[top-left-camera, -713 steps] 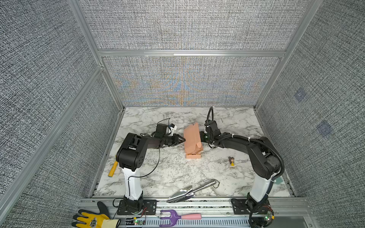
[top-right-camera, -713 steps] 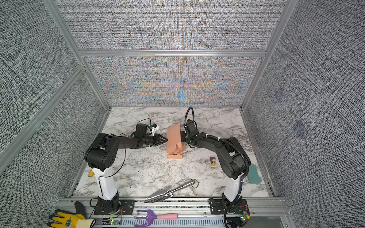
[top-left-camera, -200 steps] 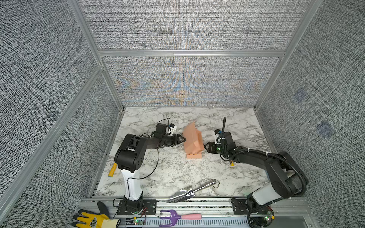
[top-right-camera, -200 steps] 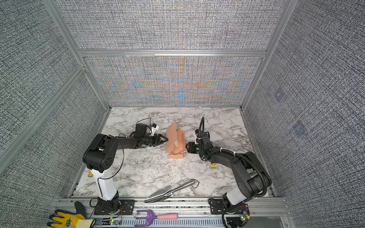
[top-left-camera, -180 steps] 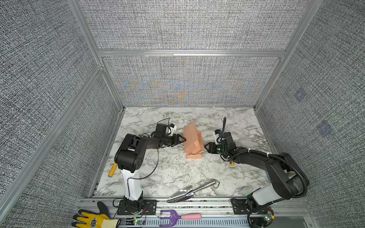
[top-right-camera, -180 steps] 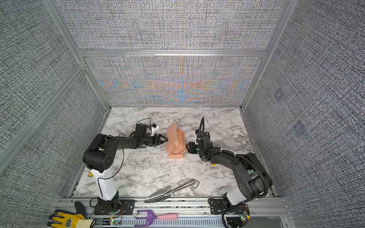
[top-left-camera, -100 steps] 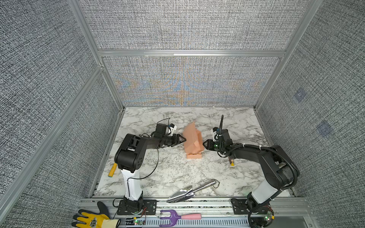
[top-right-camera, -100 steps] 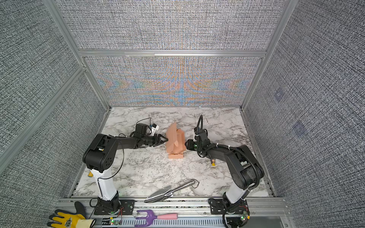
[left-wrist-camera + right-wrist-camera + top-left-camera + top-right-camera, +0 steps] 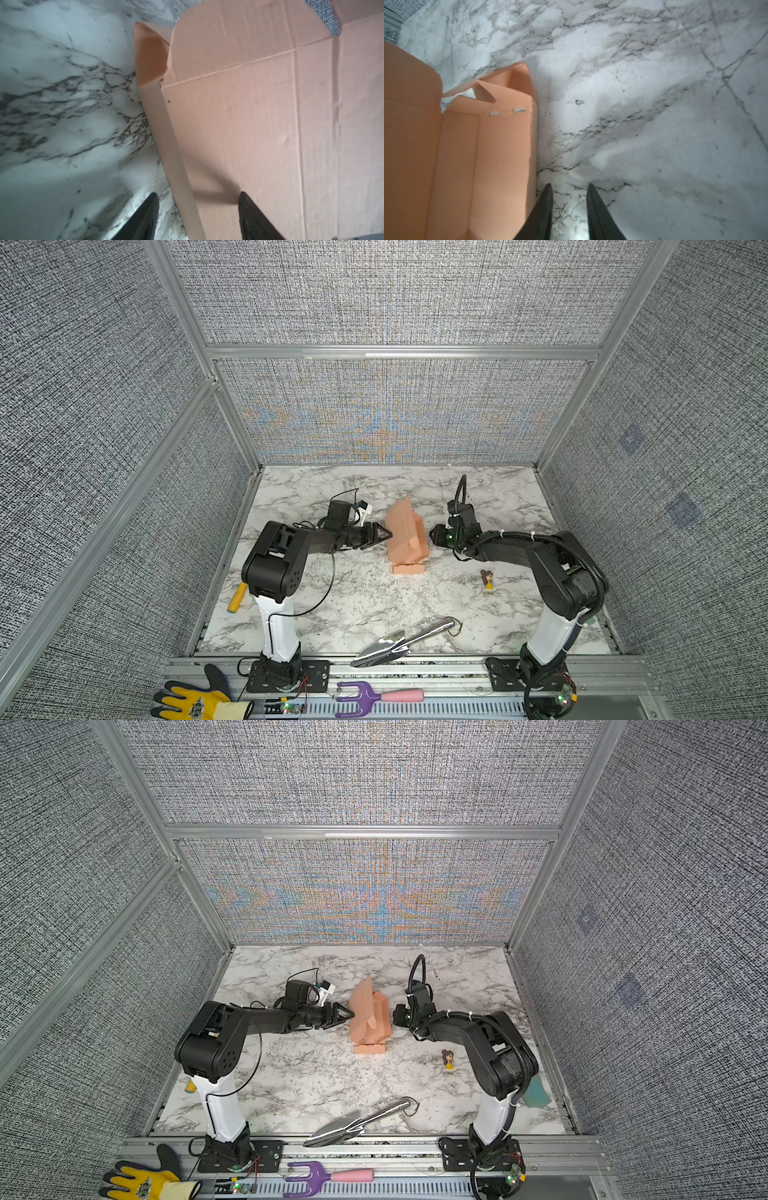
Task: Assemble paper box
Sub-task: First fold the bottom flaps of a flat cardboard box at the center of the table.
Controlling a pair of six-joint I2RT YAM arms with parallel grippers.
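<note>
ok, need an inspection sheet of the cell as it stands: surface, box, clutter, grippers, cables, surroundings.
Surface: marble tabletop, no damage seen.
Job's things: paper box, partly folded, one panel raised, between the grippers.
Clutter: trowel, figurine on the table; orange cylinder at its edge; glove, purple hand fork on the front rail.
Grippers: left gripper open, tips at the box's raised panel, contact unclear; right gripper narrowly open, empty, beside the box.
Cables: left arm cable hangs loose over the table; right arm hose tied along the arm.
Surroundings: grey panel walls, aluminium frame.

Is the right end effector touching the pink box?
Cannot tell: in the right wrist view the right end effector overlaps an edge of the paper box, showing neither contact nor gap.
</note>
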